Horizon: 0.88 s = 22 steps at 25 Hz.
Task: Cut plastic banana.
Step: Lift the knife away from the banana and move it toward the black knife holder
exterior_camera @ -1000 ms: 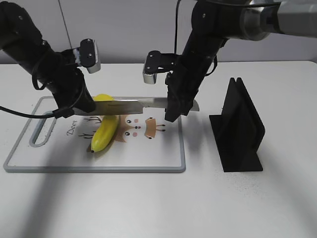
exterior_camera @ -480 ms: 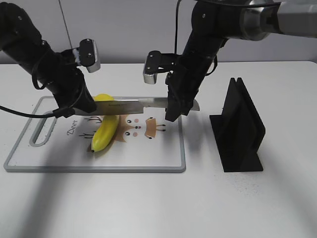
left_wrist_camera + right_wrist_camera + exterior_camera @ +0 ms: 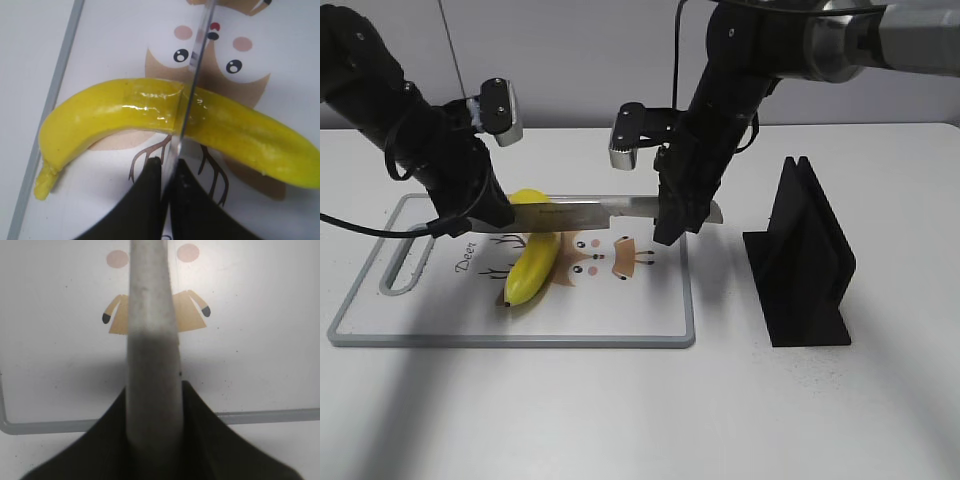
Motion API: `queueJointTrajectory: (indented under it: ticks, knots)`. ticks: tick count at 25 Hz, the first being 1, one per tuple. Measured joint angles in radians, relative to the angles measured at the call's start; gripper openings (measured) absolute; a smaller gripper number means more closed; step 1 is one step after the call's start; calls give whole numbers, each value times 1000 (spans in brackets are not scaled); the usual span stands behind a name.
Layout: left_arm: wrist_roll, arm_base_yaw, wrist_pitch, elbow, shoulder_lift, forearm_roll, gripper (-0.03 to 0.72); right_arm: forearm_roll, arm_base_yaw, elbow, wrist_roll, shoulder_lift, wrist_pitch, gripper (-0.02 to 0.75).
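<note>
The yellow plastic banana lies on the white cutting board, over the printed deer picture. A steel knife lies level across the banana's upper part. My left gripper is shut on the blade's tip end. My right gripper is shut on the knife's handle. In the left wrist view the blade presses into the banana near its middle, with the jaws pinching the blade. In the right wrist view the grey handle runs between the jaws.
A black knife stand stands on the white table to the right of the board. The board's handle slot is at its left end. The board's grey rim shows in the right wrist view.
</note>
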Motion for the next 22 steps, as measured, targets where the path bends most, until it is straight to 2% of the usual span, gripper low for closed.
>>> queueJointTrajectory:
  ticks: [5, 12, 18, 22]
  knots:
    - [-1, 0, -1, 3, -14, 0, 23, -4, 0, -39, 1, 8, 38, 199]
    - [-8, 0, -6, 16, -104, 19, 22, -7, 0, -188, 15, 25, 166, 202]
    - [-9, 2, -16, 16, -188, 40, 22, -7, 0, -253, 16, -4, 191, 204]
    - [-19, 2, -15, 16, -194, 34, 79, -3, 0, -256, 24, -10, 199, 202]
